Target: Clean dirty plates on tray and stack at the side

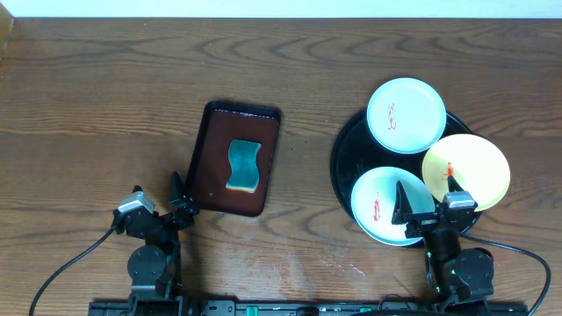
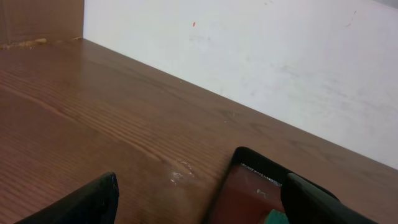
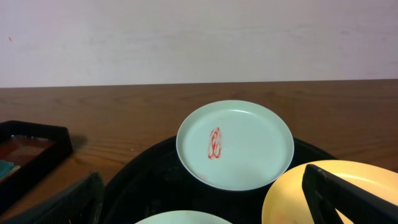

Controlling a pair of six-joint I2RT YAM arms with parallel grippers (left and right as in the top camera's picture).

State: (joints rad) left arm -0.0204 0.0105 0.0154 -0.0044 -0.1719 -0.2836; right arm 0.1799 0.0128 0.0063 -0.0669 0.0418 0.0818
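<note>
The round black tray (image 1: 345,162) lies on the right of the table and carries three plates. A mint plate (image 1: 406,115) is at the back, a pale yellow plate (image 1: 474,167) at the right and another mint plate (image 1: 376,206) at the front; each has a red smear. My right gripper (image 1: 426,191) hovers open over the tray's near side, between the front mint plate and the yellow one. The right wrist view shows the back mint plate (image 3: 235,144), the yellow plate (image 3: 286,199), the tray (image 3: 149,180) and the open gripper (image 3: 202,208). My left gripper (image 1: 156,189) is open and empty.
A dark brown rectangular tray (image 1: 211,167) with a teal sponge (image 1: 244,165) sits left of centre, just beyond my left gripper (image 2: 199,205). Its corner (image 2: 249,186) shows in the left wrist view. A white wall runs along the table's far edge.
</note>
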